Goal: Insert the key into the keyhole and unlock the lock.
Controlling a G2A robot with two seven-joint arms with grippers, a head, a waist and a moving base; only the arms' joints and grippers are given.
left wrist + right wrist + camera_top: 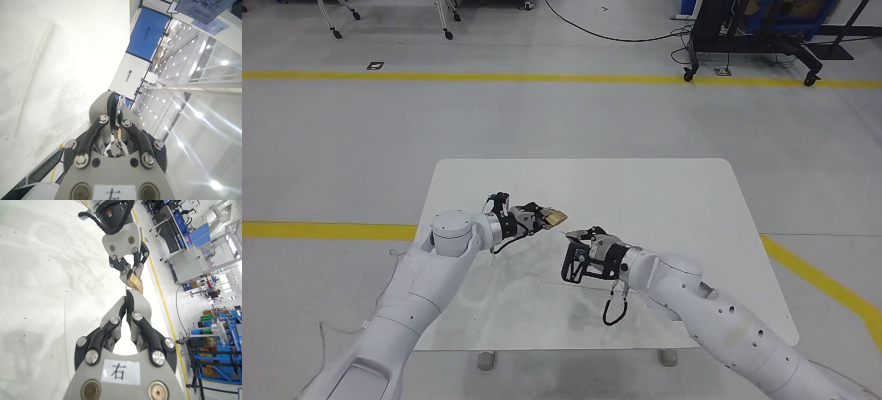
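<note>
Lock (135,283) is gold in color and hangs in the air above the white table (672,200). The left gripper (535,217) is squeezed tight on it. The right gripper (127,297) is pinched together on the thin key (126,291). The key tip is just beside the lock's bottom, near the keyhole. I cannot tell if they touch.

Slim gap between lock (135,283) and key (126,291) — left fingers (140,269) behind, table (662,200) beneath

White table (682,200); yellow floor tape (542,77) behind
</note>
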